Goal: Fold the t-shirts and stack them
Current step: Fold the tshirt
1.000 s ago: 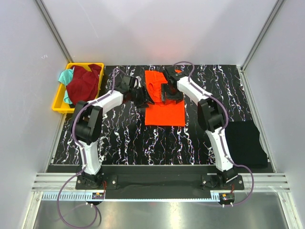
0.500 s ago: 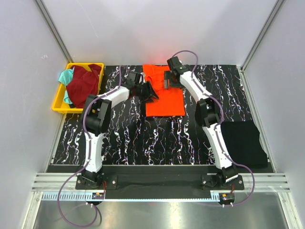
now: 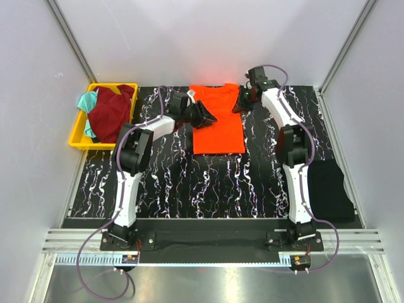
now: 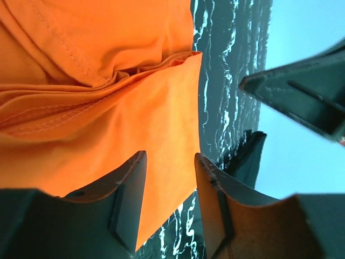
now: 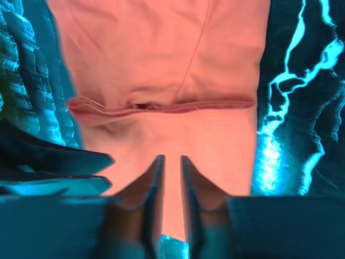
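The left hand [image 4: 170, 162] stands released, its two dark fingers [image 4: 129, 199] apart with a plain gap between them. Through that gap shows the bottom hem of the bright orange soft cloth t-shirt [image 4: 108, 54]; whether the fingers touch the cloth cannot be told. Just beyond this hand the cloth bunches into a few stitched folds, and past its edge the black worktop with white marble veins [image 4: 226, 81] shows. The right hand [image 5: 172, 159] has its fingers [image 5: 148, 194] drawn close, with only a thin slit between them. Orange cloth fills that slit, but whether they grasp it or merely hover over it cannot be told. Ahead of this hand a raised crease runs straight across the shirt [image 5: 161, 65]. From above, the left hand [image 3: 205, 115] sits at the shirt's left edge and the right hand [image 3: 242, 103] at its upper right corner, near the sleeve. The shirt [image 3: 218, 126] lies flat as a narrow upright rectangle at the far middle of the worktop [image 3: 164, 177], collar toward the back wall. Well off to the left stands a yellow plastic bin [image 3: 77, 136] holding a crumpled dark maroon red t-shirt [image 3: 112, 110] and a teal t-shirt [image 3: 86, 101] peeping out at its left side. A black folded cloth [image 3: 328, 189] lies at the worktop's right edge.
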Motion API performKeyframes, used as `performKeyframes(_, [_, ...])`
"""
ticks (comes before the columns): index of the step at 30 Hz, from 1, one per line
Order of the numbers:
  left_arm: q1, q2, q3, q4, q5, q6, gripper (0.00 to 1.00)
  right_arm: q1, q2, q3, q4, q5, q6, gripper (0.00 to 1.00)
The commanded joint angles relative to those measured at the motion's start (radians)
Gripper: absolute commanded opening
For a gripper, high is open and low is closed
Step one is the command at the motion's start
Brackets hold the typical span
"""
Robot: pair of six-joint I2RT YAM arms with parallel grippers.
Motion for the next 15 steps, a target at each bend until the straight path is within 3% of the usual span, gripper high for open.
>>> performKeyframes(1, [0.006,0.007,-0.030,0.200,0.038,-0.060,0.44,-0.046,-0.044,-0.097,0.149,-0.249,0.127,0.17])
performKeyframes(5, [0.028,0.031,-0.054,0.295,0.046,-0.080,0.41,-0.080,-0.080,-0.273,0.395,-0.395,0.231,0.04])
performKeyframes(9, [0.063,0.079,-0.046,0.375,0.066,-0.108,0.40,-0.112,-0.048,-0.411,0.702,-0.518,0.368,0.00])
performKeyframes(15, [0.095,0.180,0.014,0.403,0.092,-0.114,0.40,-0.144,0.044,-0.442,0.912,-0.593,0.489,0.00])
